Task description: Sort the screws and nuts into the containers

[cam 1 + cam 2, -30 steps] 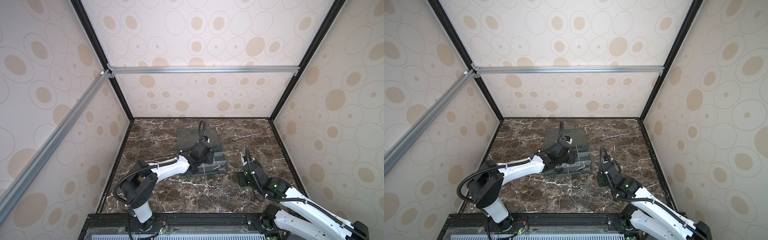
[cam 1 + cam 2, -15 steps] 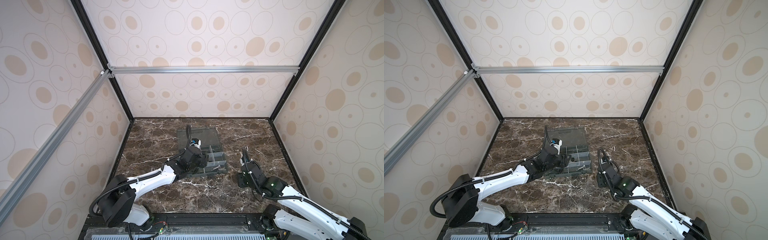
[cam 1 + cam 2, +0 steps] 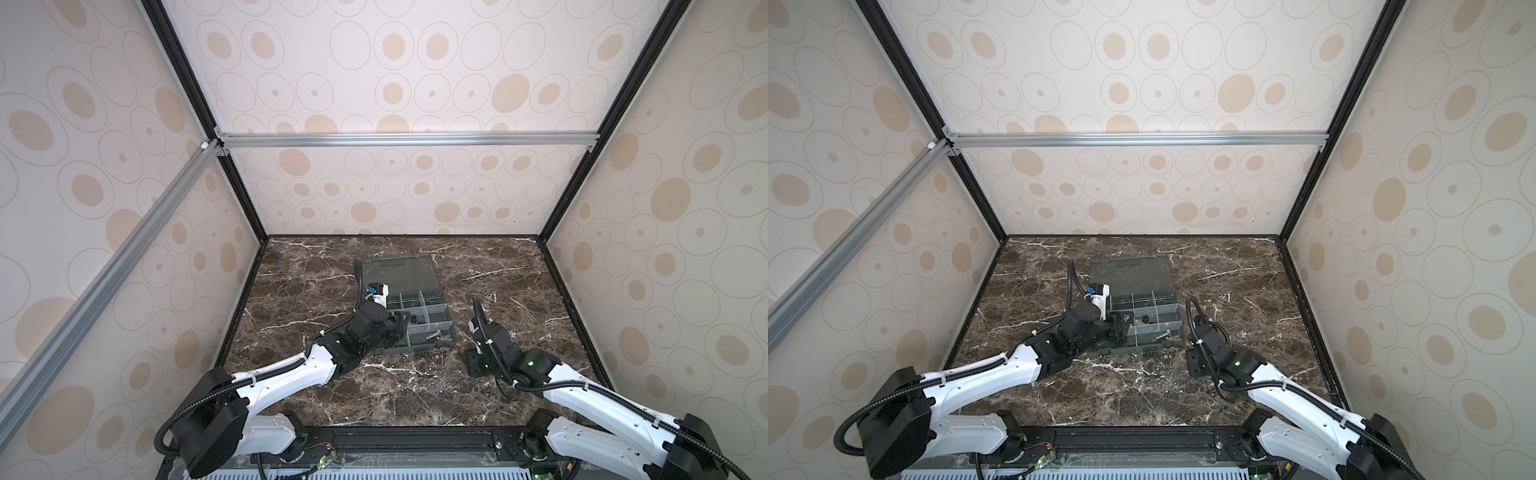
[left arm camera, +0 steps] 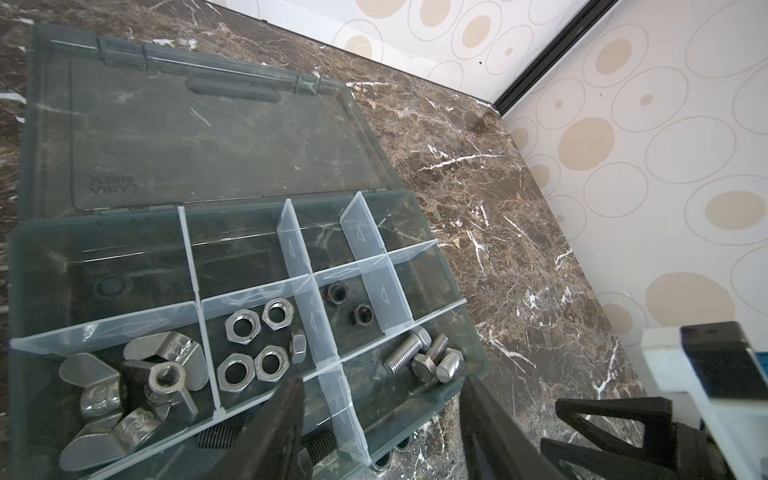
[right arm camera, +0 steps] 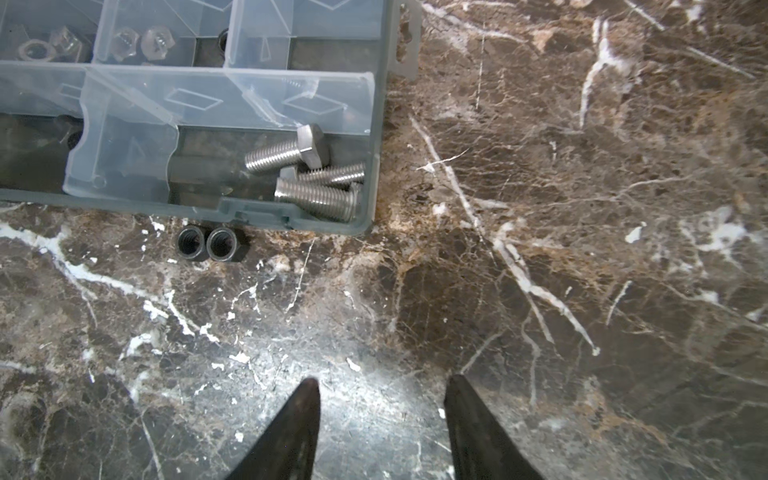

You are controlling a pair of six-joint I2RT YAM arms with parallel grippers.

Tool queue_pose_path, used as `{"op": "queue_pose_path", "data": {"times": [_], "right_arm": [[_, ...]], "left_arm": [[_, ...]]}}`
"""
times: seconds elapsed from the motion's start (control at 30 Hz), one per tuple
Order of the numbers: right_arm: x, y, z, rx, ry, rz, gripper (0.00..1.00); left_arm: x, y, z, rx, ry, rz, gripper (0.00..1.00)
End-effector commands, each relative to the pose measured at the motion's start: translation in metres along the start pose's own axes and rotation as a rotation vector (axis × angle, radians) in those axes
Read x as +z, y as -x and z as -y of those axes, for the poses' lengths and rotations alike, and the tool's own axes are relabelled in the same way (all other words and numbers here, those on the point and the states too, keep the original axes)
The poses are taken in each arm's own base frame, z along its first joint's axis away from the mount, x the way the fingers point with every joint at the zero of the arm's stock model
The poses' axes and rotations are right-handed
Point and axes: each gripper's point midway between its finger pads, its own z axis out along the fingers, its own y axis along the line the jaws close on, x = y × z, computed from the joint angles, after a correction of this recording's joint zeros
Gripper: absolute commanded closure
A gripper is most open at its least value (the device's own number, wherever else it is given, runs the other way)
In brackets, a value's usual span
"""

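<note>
- I work inside a booth of cream wall panels [image 3: 415, 62] printed with beige ovals. It has black corner posts [image 3: 232, 178], and aluminium rails [image 3: 395, 139] run along the left and back walls.
- The table [image 3: 332, 399] is dark brown marble with white veins.
- My left gripper [image 4: 382, 419] hangs over the near edge of the organizer box [image 3: 415, 349]. Its fingers are spread and nothing is pinched between them.
- The box sits about mid-table, and its clear lid [image 4: 216, 137] lies flat and open toward the far edge. Thin dividers split the box into compartments [image 4: 299, 245].
- In the middle row, the leftmost compartment holds a heap of wing nuts [image 4: 166, 380]. I count at least three, but they overlap too much for an exact count.
- The next compartment holds five silver hex nuts [image 4: 243, 328], one of them standing on edge.
- The compartment to its right holds two black nuts [image 4: 337, 293].
- In the near row I can see two black screws [image 4: 320, 444], partly hidden under my left finger.
- The box's near-right corner compartment holds three silver screws [image 5: 286, 154], lying across one another.
- Two loose black nuts [image 5: 222, 244] lie on the table side by side, touching, just outside the box's near wall.
- My right gripper [image 5: 382, 415] hovers over bare marble, nearer the box's near-right corner than the table's front edge. Its fingers are spread and hold nothing.
</note>
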Motion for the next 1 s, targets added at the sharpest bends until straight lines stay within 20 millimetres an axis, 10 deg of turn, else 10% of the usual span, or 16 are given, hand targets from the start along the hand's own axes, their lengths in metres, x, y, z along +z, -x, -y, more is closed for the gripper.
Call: {"op": "queue_pose_path", "data": {"times": [0.0, 0.97], "right_arm": [[0.007, -0.002, -0.008, 0.017, 0.044, -0.008, 0.48], [0.051, 0.010, -0.102, -0.320, 0.210, -0.094, 0.48]], "left_arm": [[-0.006, 0.012, -0.001, -0.032, -0.003, 0.052, 0.40], [-0.019, -0.020, -0.014, -0.114, -0.031, 0.023, 0.39]]}}
